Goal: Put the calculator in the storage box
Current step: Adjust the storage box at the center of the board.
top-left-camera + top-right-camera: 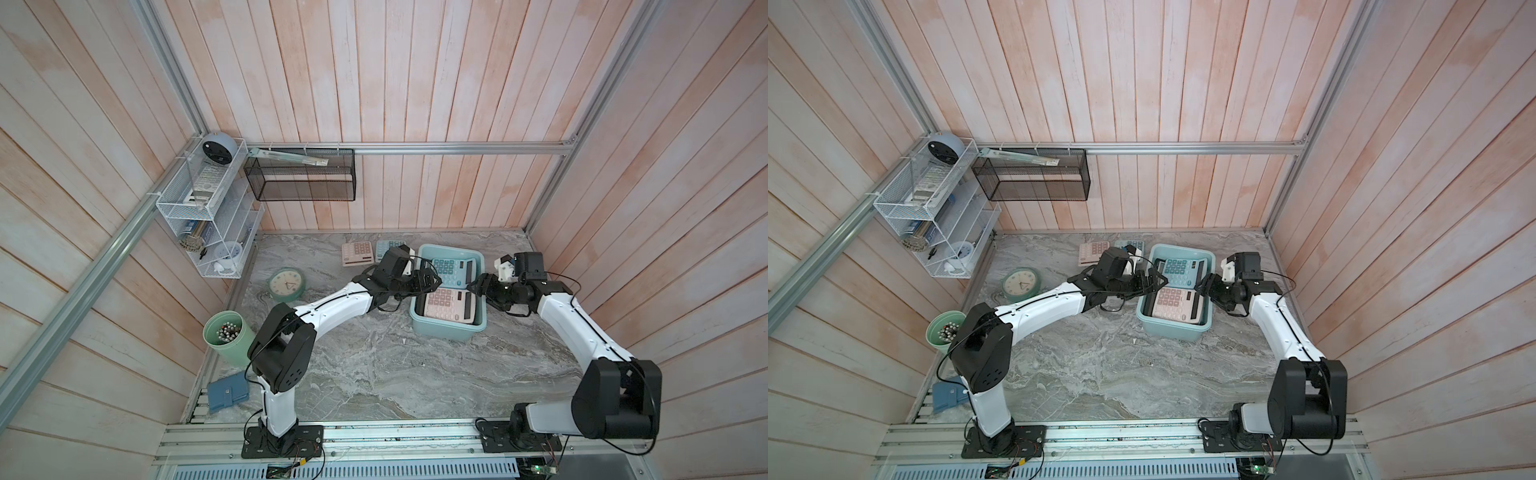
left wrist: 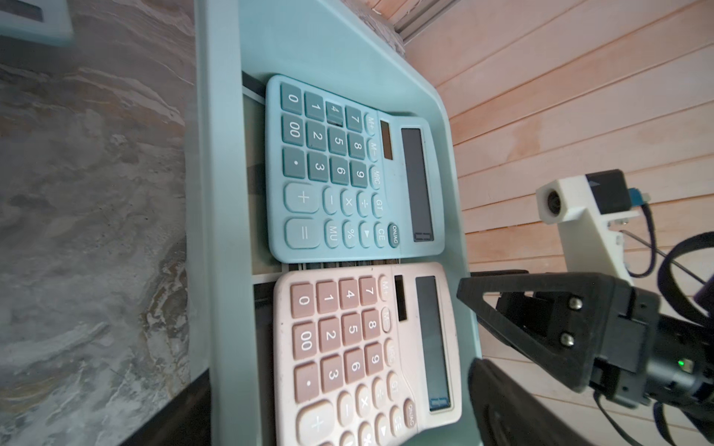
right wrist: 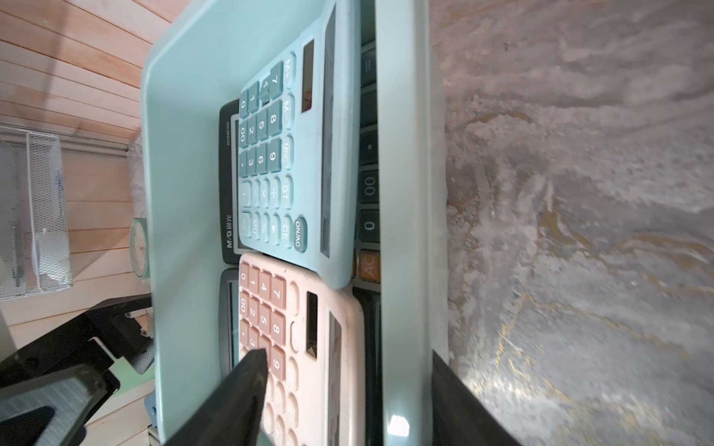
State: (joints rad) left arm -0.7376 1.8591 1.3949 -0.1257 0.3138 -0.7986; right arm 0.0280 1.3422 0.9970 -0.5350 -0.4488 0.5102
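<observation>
I see the pink calculator (image 1: 446,305) lying flat in the near end of the storage box (image 1: 444,332), just beside the teal calculator (image 1: 451,270) at the far end. My right gripper (image 1: 471,287) sits partly open across the box's right wall, moving the box together with my left gripper. My left gripper (image 1: 434,281) is wide open and bearing on the box's left wall.

Soft, even, fairly bright light; faint shadows under arms on marble tabletop (image 1: 374,365). Wall planks (image 1: 415,83) bow toward edges in both top views. Wrist views: close black fingers (image 3: 239,394) blurred, small white glare on storage box (image 3: 402,231) rim, tabletop smeared.
</observation>
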